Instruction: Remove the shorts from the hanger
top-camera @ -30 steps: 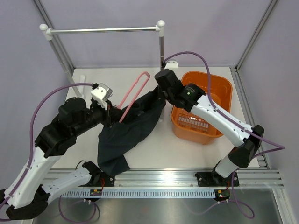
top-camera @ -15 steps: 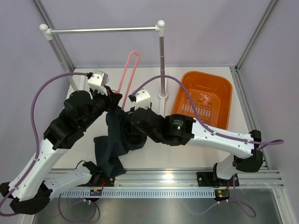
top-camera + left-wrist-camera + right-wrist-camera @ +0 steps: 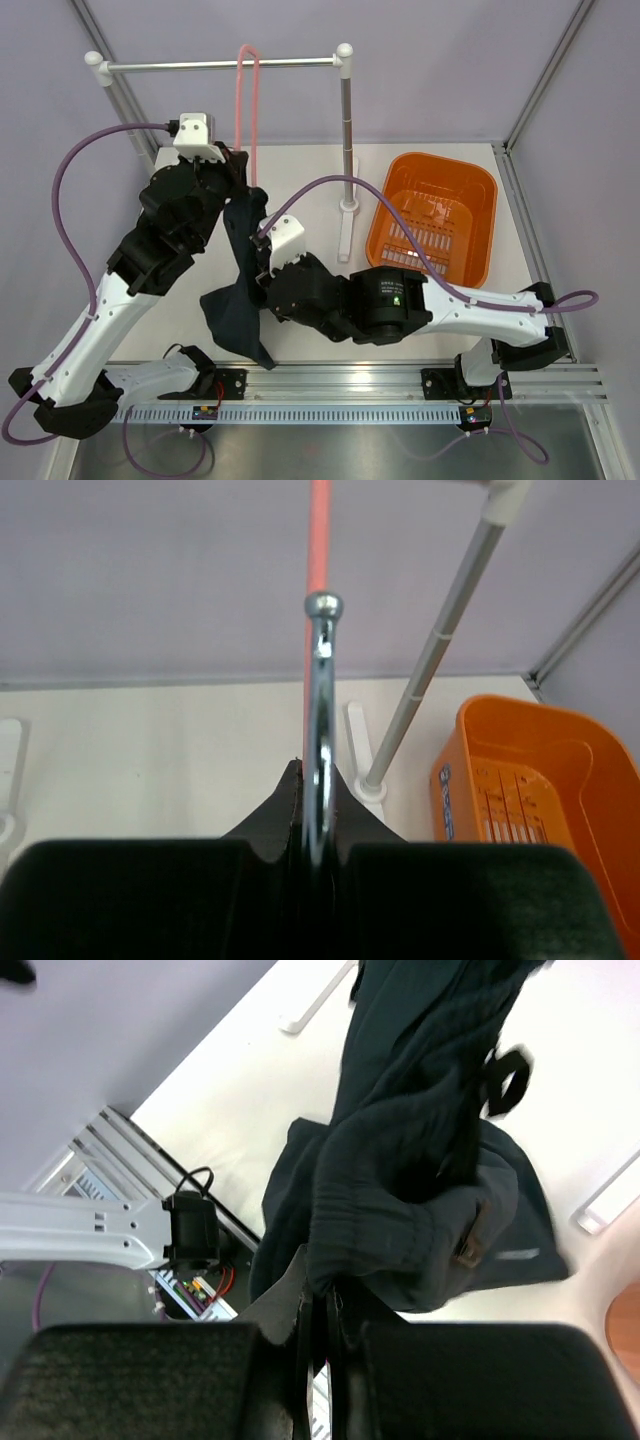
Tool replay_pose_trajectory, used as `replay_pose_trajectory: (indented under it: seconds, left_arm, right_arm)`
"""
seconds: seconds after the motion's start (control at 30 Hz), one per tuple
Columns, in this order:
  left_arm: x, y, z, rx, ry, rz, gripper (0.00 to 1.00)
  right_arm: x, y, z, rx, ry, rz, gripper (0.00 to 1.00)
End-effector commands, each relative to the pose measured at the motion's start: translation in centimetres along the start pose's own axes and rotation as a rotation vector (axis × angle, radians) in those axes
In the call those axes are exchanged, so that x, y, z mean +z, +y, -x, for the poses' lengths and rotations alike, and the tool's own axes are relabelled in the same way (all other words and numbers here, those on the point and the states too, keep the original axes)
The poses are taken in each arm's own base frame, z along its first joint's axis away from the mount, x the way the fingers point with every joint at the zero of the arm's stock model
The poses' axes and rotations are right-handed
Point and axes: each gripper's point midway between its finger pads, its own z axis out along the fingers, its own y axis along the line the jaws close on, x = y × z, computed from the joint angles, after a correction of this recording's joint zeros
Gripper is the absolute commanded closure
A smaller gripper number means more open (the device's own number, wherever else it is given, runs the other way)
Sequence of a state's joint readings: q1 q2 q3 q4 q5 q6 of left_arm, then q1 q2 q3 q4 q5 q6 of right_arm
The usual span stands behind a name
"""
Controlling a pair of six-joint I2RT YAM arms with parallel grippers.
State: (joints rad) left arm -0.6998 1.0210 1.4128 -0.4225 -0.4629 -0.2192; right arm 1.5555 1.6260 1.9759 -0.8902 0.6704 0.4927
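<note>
Two grips, set to pull opposite ways by the look of it. Holds the hanger [image 3: 247, 100] in the left pincer [image 3: 312, 780], shut tight on a chrome stem [image 3: 321, 680] in line with the pink frame, likely the hook. Carries it upright and high, loop end up against the grey rail [image 3: 200, 66] in the top view, presumably to let the cloth hang free and slide off downward.

Works the right pincer [image 3: 318, 1290] high, well above the worktop [image 3: 310, 180], closed hard on a ribbed fold of the shorts [image 3: 228, 310], seemingly the waistband, with no gap between the fingers. Placed there, probably, to drag the whole garment rather than one loose leg.

Shorts draped from just under the left pincer down to a bunch near the front edge of the worktop. No cloth is threaded on the frame at the top, in plain sight there above the arm. Orange basket [image 3: 440, 165] off to the right, well apart, playing no part in either hold.
</note>
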Motion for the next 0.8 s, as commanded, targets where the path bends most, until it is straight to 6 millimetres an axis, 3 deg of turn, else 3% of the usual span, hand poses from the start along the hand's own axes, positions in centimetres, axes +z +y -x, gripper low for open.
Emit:
replay_pose_trajectory:
  seconds: [0.0,0.13,0.43,0.63,0.77]
  left_arm:
    - [0.0,0.5,6.8,-0.049,-0.204,0.062,1.0]
    - [0.7,2.0,7.3,0.0,-0.242,0.166,1.0]
    - [2.0,5.6,7.5,0.041,-0.313,0.36,1.0]
    - [3.5,6.9,8.3,-0.033,-0.319,0.341,1.0]
    - [3.1,7.0,9.4,-0.079,-0.336,0.302,1.0]
  right_arm:
    - [-1.8,0.4,1.3,-0.005,-0.033,0.005,1.0]
    - [-3.6,1.3,1.7,-0.014,-0.048,0.047,1.0]
    - [-7.3,0.8,3.1,-0.033,-0.063,0.04,1.0]
    - [-8.3,-0.8,2.5,-0.035,-0.042,-0.014,1.0]
    - [-8.8,-3.1,2.2,-0.028,-0.056,-0.087,1.0]
